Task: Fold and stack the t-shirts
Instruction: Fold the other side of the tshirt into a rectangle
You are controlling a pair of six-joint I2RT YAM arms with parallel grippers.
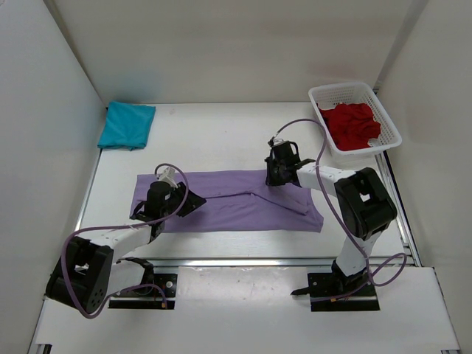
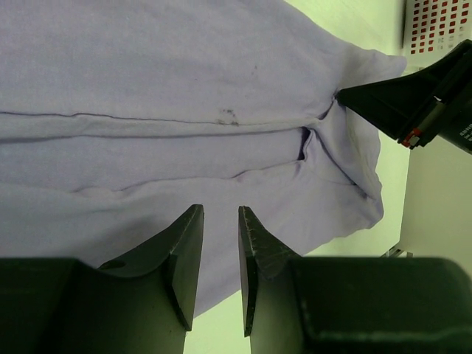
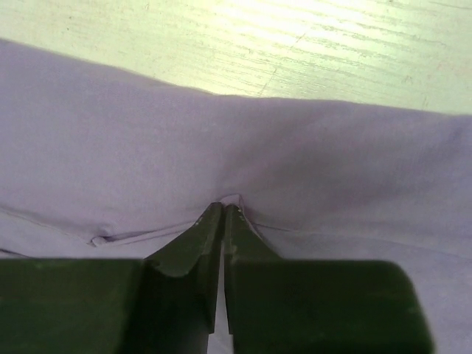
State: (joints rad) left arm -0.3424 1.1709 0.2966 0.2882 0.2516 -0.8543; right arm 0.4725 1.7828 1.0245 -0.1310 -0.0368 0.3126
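The lavender t-shirt (image 1: 236, 210) lies spread on the surface (image 1: 221, 133). The right end effector (image 3: 223, 212) pinches its far edge, and the left end effector (image 2: 220, 217) is narrowly parted over its left end. Teal t-shirt (image 1: 127, 125) beyond-left; dark red t-shirt (image 1: 352, 124) in white mesh basket (image 1: 346, 88) beyond-right.

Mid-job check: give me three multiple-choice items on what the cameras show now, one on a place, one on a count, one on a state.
1. Where is the dark red shirt?
A. In the white basket
B. Folded in the far left corner
C. Spread out in the middle

2. How many shirts are in view?
A. Two
B. Three
C. Four

3. The right hand is:
A. Wide open
B. Shut on a pinch of the lavender shirt
C. Shut on nothing

Answers:
1 A: it lies bunched inside the basket.
2 B: the teal shirt, lavender shirt and dark red shirt.
3 B: the right wrist view shows cloth puckered at its closed tips.
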